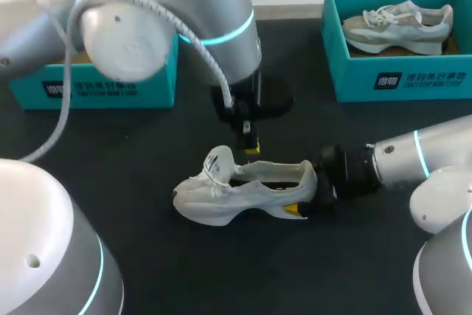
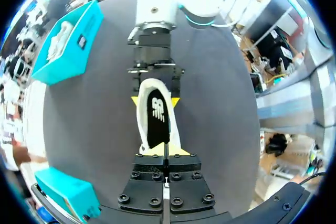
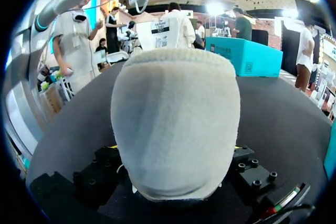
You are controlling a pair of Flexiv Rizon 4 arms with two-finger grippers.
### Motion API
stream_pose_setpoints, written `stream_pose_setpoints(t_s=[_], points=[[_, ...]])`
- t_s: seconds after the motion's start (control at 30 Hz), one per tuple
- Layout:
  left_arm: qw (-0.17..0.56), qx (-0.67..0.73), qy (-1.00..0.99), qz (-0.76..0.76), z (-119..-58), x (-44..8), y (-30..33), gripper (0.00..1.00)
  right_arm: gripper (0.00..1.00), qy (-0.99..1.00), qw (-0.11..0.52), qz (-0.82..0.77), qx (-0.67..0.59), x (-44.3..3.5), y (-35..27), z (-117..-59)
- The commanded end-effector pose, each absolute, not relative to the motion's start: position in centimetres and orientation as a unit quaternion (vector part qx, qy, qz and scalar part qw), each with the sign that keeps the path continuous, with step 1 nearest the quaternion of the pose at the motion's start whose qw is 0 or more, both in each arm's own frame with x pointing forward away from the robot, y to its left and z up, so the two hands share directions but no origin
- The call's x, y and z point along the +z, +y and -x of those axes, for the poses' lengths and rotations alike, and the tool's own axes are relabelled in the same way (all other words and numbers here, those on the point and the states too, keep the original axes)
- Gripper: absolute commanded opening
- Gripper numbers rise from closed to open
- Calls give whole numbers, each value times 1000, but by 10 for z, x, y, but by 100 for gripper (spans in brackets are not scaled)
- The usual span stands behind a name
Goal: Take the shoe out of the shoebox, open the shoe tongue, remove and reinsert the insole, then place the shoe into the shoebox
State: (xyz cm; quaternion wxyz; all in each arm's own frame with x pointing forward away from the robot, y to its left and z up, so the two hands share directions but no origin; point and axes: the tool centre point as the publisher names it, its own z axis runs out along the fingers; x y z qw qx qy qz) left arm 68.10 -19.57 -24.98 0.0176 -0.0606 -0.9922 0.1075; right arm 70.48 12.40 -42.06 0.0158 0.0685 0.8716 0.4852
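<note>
Right gripper (image 1: 304,201): closed on the heel of the shoe (image 1: 243,191), one yellow tip on each side. Left gripper (image 2: 165,153): fingers pressed together with nothing seen between them, poised just above the shoe's opening, beside the raised tongue (image 1: 220,160). The shoe is on the black counter (image 1: 147,160), its toe pointing away from the right gripper. A first box (image 1: 110,88) stands behind the left arm. A second box (image 1: 402,79), beyond the right gripper, holds another shoe (image 1: 398,26). The left wrist view shows the black insole (image 2: 156,116) inside the shoe. In the right wrist view the heel fills the space ahead of the gripper.
</note>
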Motion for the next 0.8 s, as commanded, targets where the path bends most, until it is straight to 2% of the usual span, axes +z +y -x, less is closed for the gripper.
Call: stream_pose_setpoints(t_s=[0.03,0.6,0.8], points=[[45,154,-957,240,-682,-288,-207,0,0,872,17,-70,484,-427,130,-705],[-6,119,-973,199,-696,-355,-231,0,0,872,17,-70,484,-427,130,-705],[4,148,-976,161,-693,-370,-235,0,0,872,17,-70,484,-427,130,-705]])
